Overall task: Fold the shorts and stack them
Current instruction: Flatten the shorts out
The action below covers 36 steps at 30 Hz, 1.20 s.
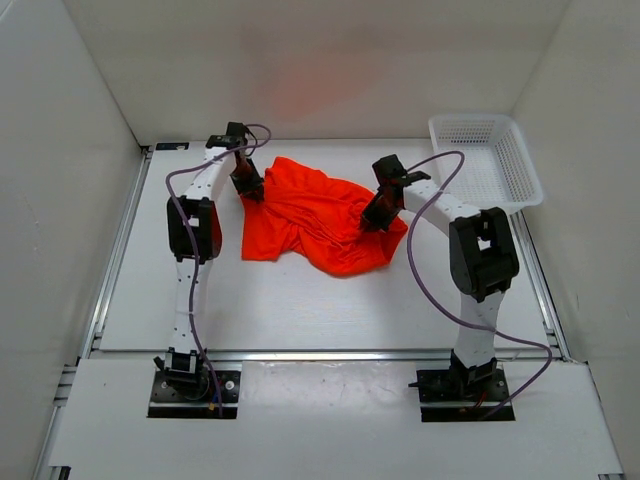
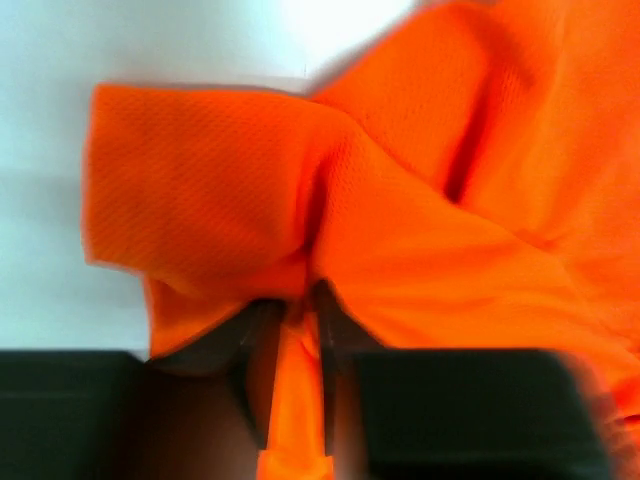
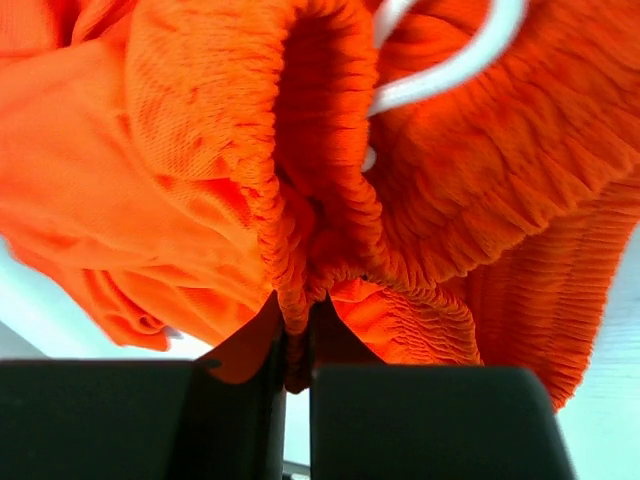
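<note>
Overhead, the shorts (image 1: 310, 215) lay crumpled on the table (image 1: 300, 300), not yet folded or stacked. The left gripper (image 1: 248, 188) was pinched on a fold at their far-left edge. The right gripper (image 1: 378, 215) was clamped on the elastic waistband at their right. A basket (image 1: 487, 160) sat far right.

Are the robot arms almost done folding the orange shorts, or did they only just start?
Only just starting. Nothing looks folded: the shorts lie in a crumpled heap on the table. In hand: the left claw pinches a cloth edge, and the right claw pinches the stretchy waistband near the white drawstring. Left to do: spread them flat, fold them and stack them.
</note>
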Available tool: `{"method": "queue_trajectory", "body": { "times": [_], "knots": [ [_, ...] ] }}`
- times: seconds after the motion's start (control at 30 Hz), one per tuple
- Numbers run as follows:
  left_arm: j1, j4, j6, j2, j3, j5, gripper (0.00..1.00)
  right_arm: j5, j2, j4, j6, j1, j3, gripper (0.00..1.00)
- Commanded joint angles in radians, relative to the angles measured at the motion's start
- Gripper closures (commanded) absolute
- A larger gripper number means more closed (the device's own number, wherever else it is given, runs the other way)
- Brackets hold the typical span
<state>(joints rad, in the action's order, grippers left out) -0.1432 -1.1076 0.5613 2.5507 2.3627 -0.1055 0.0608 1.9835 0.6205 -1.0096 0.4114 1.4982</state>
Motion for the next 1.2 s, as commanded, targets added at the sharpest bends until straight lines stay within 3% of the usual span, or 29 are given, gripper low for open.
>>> {"method": "queue_trajectory", "body": {
  "times": [0.0,0.03,0.23,0.5,0.6,0.73,0.87,0.9,0.93,0.97,1.0,1.03,1.1,1.17],
  "knots": [
    [0.051,-0.003,-0.011,0.008,0.131,-0.037,0.78,-0.052,-0.014,0.010,0.031,-0.011,0.039,1.00],
    [0.060,-0.014,-0.011,0.008,0.142,-0.058,0.90,-0.052,-0.032,0.010,0.040,-0.011,0.039,1.00],
    [0.106,0.017,-0.011,-0.085,0.084,-0.091,0.90,-0.099,-0.106,0.021,0.135,-0.011,0.068,1.00],
    [0.197,0.008,-0.011,-0.300,0.136,-0.138,0.90,-0.081,-0.167,0.073,0.337,-0.086,0.433,1.00],
    [0.220,0.017,-0.011,-0.418,0.090,-0.149,0.90,-0.081,-0.242,0.053,0.405,-0.086,0.433,1.00],
    [0.220,0.017,-0.053,-0.610,-0.096,-0.149,0.90,-0.053,-0.494,-0.053,0.528,-0.086,0.166,1.00],
    [0.162,0.080,-0.044,-0.869,-0.481,-0.085,0.90,-0.110,-0.763,-0.074,0.574,-0.045,-0.206,1.00],
    [0.151,0.100,-0.019,-0.923,-0.667,-0.085,0.90,-0.137,-0.872,-0.074,0.574,-0.025,-0.287,1.00],
    [0.139,0.138,-0.003,-1.019,-0.763,-0.073,0.89,-0.180,-0.926,-0.055,0.548,-0.025,-0.434,0.87],
    [0.122,0.153,0.014,-1.061,-0.852,-0.072,0.63,-0.196,-0.975,-0.003,0.527,-0.025,-0.502,0.71],
    [0.113,0.164,0.043,-1.090,-1.014,-0.072,0.45,-0.205,-1.065,0.024,0.501,-0.016,-0.566,0.54],
    [0.102,0.176,0.054,-1.134,-1.084,-0.098,0.30,-0.205,-1.106,0.056,0.470,-0.016,-0.625,0.32],
    [0.068,0.199,0.074,-1.161,-1.228,-0.089,0.15,-0.245,-1.204,0.166,0.337,-0.016,-0.758,0.26],
    [0.068,0.199,0.088,-1.184,-1.279,-0.089,0.15,-0.245,-1.250,0.226,0.246,-0.016,-0.806,0.26]
  ]
}}
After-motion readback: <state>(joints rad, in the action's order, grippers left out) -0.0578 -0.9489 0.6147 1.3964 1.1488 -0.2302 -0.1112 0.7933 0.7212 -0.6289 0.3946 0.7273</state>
